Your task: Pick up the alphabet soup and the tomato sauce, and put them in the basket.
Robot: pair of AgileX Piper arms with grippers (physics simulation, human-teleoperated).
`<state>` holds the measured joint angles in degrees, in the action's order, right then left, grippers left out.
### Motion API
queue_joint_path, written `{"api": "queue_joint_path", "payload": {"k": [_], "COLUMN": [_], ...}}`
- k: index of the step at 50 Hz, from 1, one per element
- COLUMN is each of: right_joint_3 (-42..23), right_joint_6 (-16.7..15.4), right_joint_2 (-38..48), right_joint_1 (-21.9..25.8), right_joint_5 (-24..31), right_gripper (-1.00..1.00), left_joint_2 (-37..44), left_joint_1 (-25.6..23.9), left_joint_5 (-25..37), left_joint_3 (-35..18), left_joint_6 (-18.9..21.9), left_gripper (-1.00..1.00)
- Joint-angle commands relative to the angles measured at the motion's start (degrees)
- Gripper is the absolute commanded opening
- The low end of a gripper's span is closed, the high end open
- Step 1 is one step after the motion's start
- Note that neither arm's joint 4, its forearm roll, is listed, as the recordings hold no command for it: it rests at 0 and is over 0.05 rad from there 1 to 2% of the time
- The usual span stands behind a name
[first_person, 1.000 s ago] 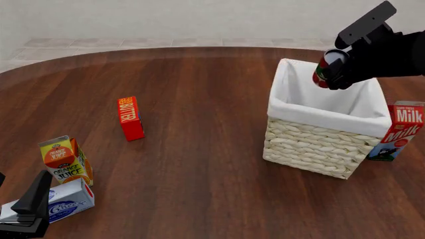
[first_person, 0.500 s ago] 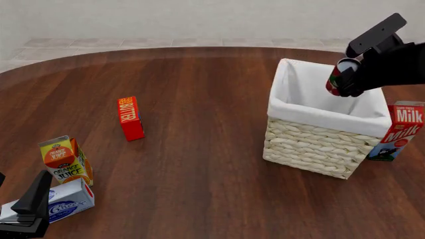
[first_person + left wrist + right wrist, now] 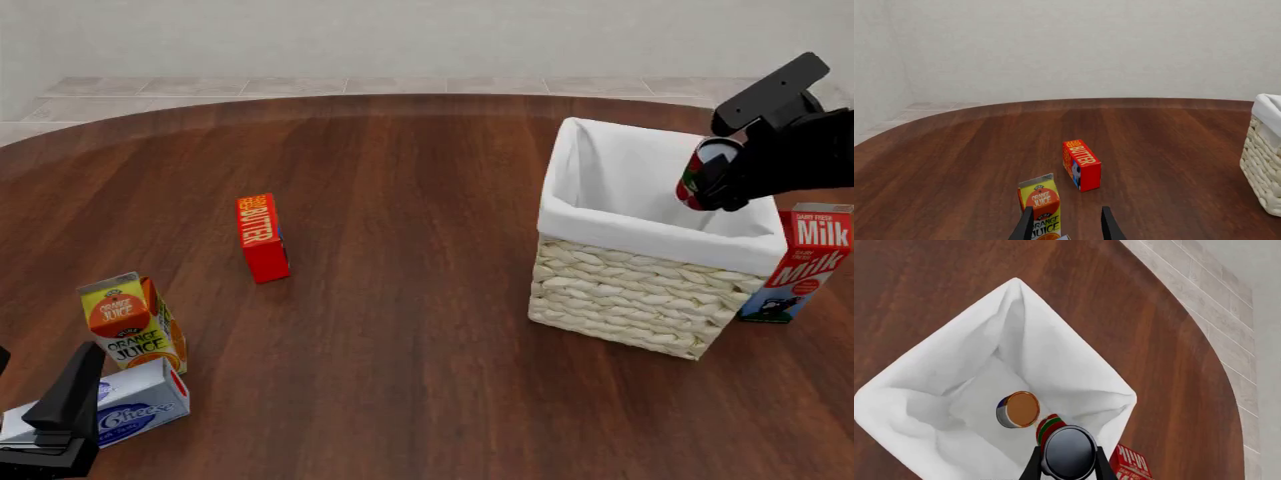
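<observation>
The tomato sauce [image 3: 695, 172], a can with a red and green label, hangs tilted over the right side of the wicker basket [image 3: 627, 290], and my right gripper [image 3: 711, 176] is shut on it. In the right wrist view the tomato sauce [image 3: 1065, 451] shows its silver top between the fingers, above the white lining of the basket [image 3: 927, 375]. The alphabet soup [image 3: 1017, 410] stands upright on the basket's floor and is hidden in the front view. At the near left corner my left gripper [image 3: 60, 425] is open and holds nothing, as the left wrist view of that gripper [image 3: 1066, 229] confirms.
A milk carton [image 3: 805, 262] stands just right of the basket. A red butter box [image 3: 262, 237] stands mid-left. An orange juice carton [image 3: 131, 320] and a white-and-blue box [image 3: 134, 405] sit beside my left gripper. Bare wood lies between the butter box and the basket.
My right gripper has carried the tomato sauce to the right and lower, from the basket's far rim to its right side. The left arm has not moved.
</observation>
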<state>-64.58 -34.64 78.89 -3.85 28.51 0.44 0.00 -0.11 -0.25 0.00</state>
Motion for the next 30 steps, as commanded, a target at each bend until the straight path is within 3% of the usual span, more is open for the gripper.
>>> {"api": "queue_joint_path", "payload": {"k": [1, 21, 22, 30], "right_joint_3": [1.14, 2.26, 2.24, 1.72], "right_joint_6": [0.59, 0.43, 0.41, 0.48], "right_joint_2": [0.39, 0.36, 0.31, 0.37], "right_joint_1": [-0.75, -1.61, -1.59, -1.72], "right_joint_5": [-0.49, -0.75, -0.76, -0.65], "right_gripper": [-1.0, -1.0, 1.0, 1.0], "left_joint_2": [0.0, 0.0, 0.0, 0.0], "left_joint_1": [0.0, 0.0, 0.0, 0.0], "left_joint_5": [0.0, 0.0, 0.0, 0.0], "left_joint_3": [0.0, 0.0, 0.0, 0.0], "left_joint_6": [0.0, 0.0, 0.0, 0.0], "left_gripper": [1.0, 1.0, 1.0, 1.0]}}
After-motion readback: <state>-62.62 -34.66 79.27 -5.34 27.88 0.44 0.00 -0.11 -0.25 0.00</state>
